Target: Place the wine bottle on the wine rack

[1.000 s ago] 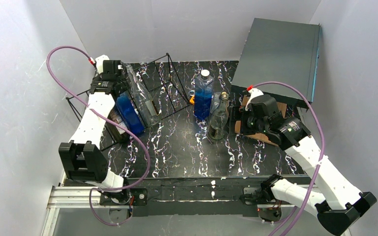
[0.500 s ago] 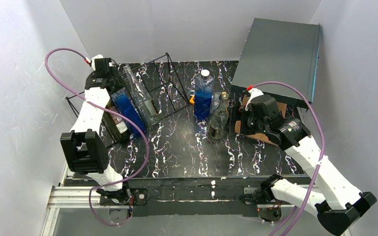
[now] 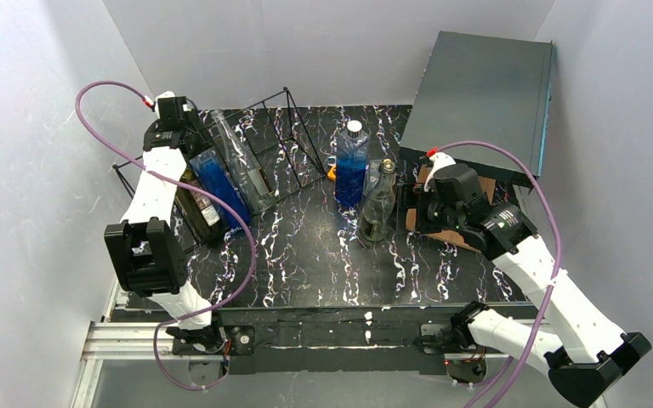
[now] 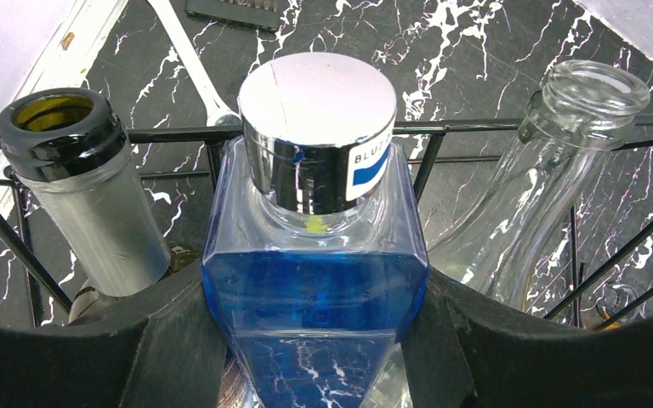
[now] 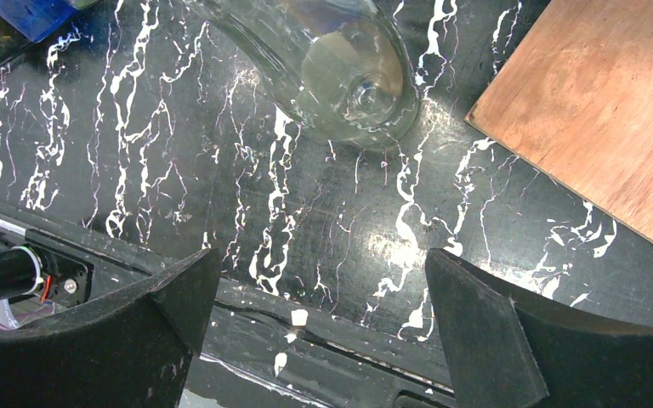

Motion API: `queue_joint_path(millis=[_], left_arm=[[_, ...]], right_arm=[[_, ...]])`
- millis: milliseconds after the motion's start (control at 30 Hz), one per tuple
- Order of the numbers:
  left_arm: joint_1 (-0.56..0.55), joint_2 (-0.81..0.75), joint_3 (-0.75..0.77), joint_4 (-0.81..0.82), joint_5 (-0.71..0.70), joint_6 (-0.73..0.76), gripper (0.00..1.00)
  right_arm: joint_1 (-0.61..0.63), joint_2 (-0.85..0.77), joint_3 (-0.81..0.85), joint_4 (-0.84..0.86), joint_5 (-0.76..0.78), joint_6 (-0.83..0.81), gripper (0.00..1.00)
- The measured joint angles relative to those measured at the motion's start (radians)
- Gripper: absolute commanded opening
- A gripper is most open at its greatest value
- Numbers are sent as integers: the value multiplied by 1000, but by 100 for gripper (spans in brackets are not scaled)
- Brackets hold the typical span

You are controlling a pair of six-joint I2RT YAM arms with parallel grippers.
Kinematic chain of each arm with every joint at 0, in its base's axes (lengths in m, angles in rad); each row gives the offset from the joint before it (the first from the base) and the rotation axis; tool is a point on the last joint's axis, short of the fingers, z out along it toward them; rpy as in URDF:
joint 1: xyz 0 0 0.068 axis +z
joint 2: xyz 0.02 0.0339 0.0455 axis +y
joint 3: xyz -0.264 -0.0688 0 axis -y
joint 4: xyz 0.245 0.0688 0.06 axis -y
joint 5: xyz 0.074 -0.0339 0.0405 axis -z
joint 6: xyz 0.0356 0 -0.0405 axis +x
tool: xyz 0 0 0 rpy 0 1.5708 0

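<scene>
Where the left gripper (image 4: 319, 293) sits: at the far left of the table (image 3: 306, 255), with both fingers clamped on the shoulders of the wine bottle (image 4: 315, 221).
Wine bottle: a square clear body with blue liquid and a silver cap. It lies in the wine rack (image 4: 178, 133), cap end to the far left and base toward the near side.
Wine rack: a black wire frame on the left half of the table, with a cross wire running behind the bottle necks.
Rack neighbours: a dark bottle (image 4: 85, 195) with an open mouth lies just left of the wine bottle, and a clear bottle (image 4: 544, 195) just right of it (both uncapped).
Right gripper (image 5: 319, 255): jaws spread wide with nothing between them, above the table's right half.
Standing bottles: a clear glass one (image 3: 378, 204) stands just left of the right gripper, and a blue one (image 3: 351, 161) beyond it.
Board (image 5: 595, 110): brown and flat, lying beside the clear glass bottle.
Grey box (image 3: 480, 98): far right corner.
</scene>
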Motion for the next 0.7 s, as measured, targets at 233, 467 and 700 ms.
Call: queue_joint_path(millis=[233,467,700], left_arm=[[4,2,2,4,10,-2,59],[10,4,-5,10,44,-21,76],[10,-4,-18,16,64,-29,83]], right_arm=[[0,-15,0,0,4,0,100],[0,-17,0,0,4,0,100],[0,-17,0,0,4,0,100]])
